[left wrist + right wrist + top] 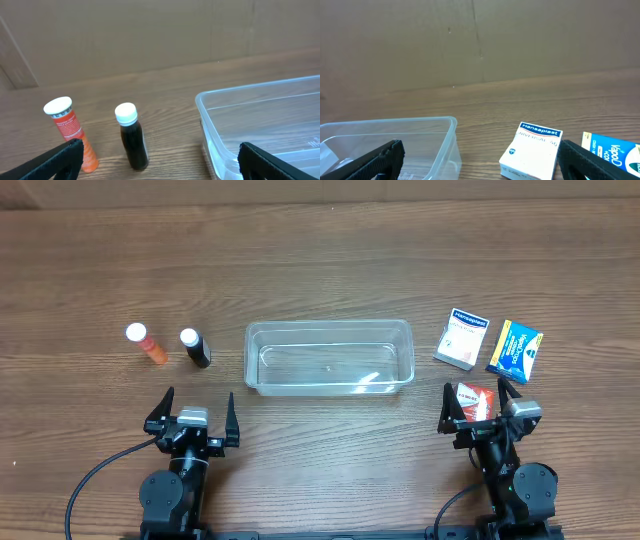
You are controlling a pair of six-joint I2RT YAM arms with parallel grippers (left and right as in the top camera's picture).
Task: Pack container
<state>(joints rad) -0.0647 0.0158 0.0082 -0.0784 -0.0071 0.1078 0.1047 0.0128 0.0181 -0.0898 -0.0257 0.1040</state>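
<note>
The clear plastic container (pixel 330 327) stands empty in the middle of the table; its rim also shows in the left wrist view (pixel 250 92) and the right wrist view (pixel 395 121). An orange tube (pixel 148 344) and a dark bottle (pixel 195 348), both white-capped, stand left of it, ahead of my left gripper (pixel 193 412), which is open and empty. A white Hansaplast box (pixel 462 338) and a blue-and-yellow box (pixel 515 350) lie to the right. A small red box (pixel 474 398) lies on the table below my open right gripper (pixel 480 402); it is hidden in the right wrist view.
The wooden table (pixel 320 260) extends far behind the objects. In the left wrist view the orange tube (pixel 67 127) and dark bottle (pixel 132 137) stand between the fingers (pixel 160 155). In the right wrist view the Hansaplast box (pixel 532 150) sits between the fingers (pixel 480 155).
</note>
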